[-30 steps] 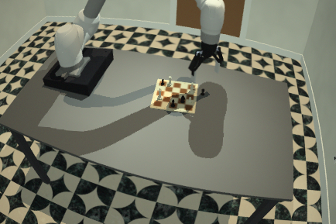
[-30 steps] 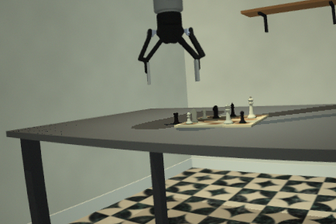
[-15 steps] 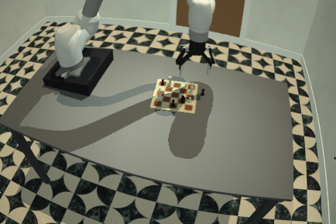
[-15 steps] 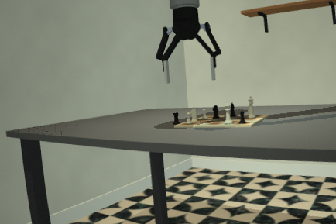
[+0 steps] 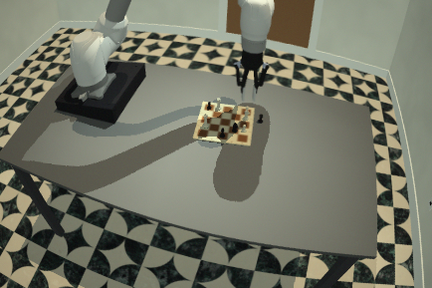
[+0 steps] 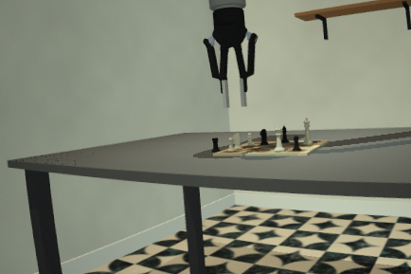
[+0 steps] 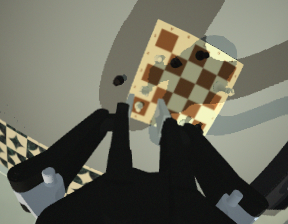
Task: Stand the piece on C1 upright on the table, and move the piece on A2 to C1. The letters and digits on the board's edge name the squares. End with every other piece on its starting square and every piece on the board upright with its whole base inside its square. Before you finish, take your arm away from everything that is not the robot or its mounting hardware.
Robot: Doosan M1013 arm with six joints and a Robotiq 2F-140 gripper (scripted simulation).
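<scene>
The small chessboard (image 5: 209,138) (image 6: 265,154) (image 7: 219,111) lies near the middle of the grey table (image 5: 309,182) and carries several white and black pieces, all upright. A black rook (image 5: 260,119) (image 6: 215,144) (image 7: 118,80) stands upright on the table, just off the board's edge. My gripper (image 5: 248,95) (image 6: 234,100) (image 7: 144,104) hangs high above that edge of the board, pointing down. Its fingers are drawn close together with only a narrow gap, and nothing is between them. The board's letters and digits are too small to read.
The arm's black base block (image 5: 102,90) stands at the table's back left. A wooden shelf (image 6: 352,9) hangs on the wall. The table's edges drop to a patterned floor (image 5: 149,252).
</scene>
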